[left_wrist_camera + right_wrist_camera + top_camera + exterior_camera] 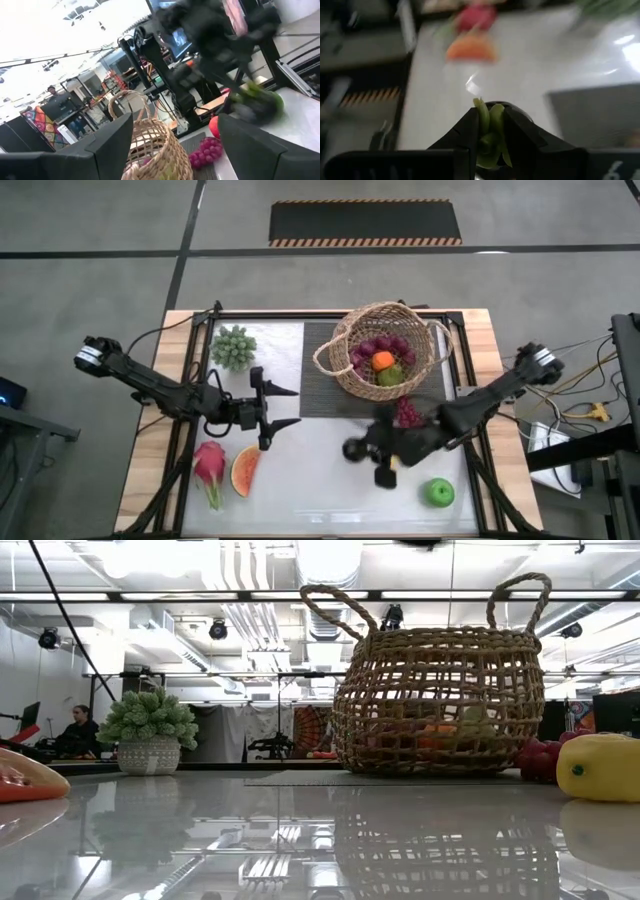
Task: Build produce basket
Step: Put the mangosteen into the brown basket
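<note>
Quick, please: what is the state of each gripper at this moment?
Left gripper: open, holding nothing, beside the round tan woven basket.
Right gripper: shut on a small green leafy stem.

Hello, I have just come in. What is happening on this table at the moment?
A two-armed robot is filling a wicker basket with toy produce. Purple grapes, an orange and a green piece are already inside. The right gripper is shut on something green, near the red grapes in front of the basket. The left gripper waits open over the table. A dragon fruit, a watermelon slice and a green apple lie outside the basket.
</note>
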Tool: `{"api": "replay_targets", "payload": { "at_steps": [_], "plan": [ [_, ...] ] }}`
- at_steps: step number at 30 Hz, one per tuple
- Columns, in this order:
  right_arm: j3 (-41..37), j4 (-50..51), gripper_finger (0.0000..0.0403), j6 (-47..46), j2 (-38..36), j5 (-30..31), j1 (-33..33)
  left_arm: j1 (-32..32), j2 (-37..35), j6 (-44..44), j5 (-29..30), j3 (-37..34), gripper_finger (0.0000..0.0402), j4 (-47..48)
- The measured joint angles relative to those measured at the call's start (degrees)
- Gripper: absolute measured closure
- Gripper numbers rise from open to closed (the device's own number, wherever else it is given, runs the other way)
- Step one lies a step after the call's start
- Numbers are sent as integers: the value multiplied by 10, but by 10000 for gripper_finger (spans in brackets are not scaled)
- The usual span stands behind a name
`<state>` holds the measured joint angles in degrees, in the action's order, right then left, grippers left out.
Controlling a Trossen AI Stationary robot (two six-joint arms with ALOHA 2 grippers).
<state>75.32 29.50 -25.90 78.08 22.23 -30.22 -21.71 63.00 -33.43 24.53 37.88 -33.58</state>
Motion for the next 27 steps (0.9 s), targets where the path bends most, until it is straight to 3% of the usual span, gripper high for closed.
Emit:
{"api": "replay_targets", "payload": {
  "at_steps": [4, 8, 15, 27],
  "plan": [
    [11, 35, 333, 13, -53, 122, 14, 0, -6, 0, 0, -10, 130, -19],
    [20, 93, 333, 25, -88, 195, 54, 0, -11, 0, 0, -10, 130, -20],
    [20, 85, 333, 25, -85, 198, 168, 0, -12, 0, 0, -14, 130, -19],
    [10, 189, 333, -11, -20, 193, 367, 0, -12, 0, 0, -16, 130, -14]
  ]
}}
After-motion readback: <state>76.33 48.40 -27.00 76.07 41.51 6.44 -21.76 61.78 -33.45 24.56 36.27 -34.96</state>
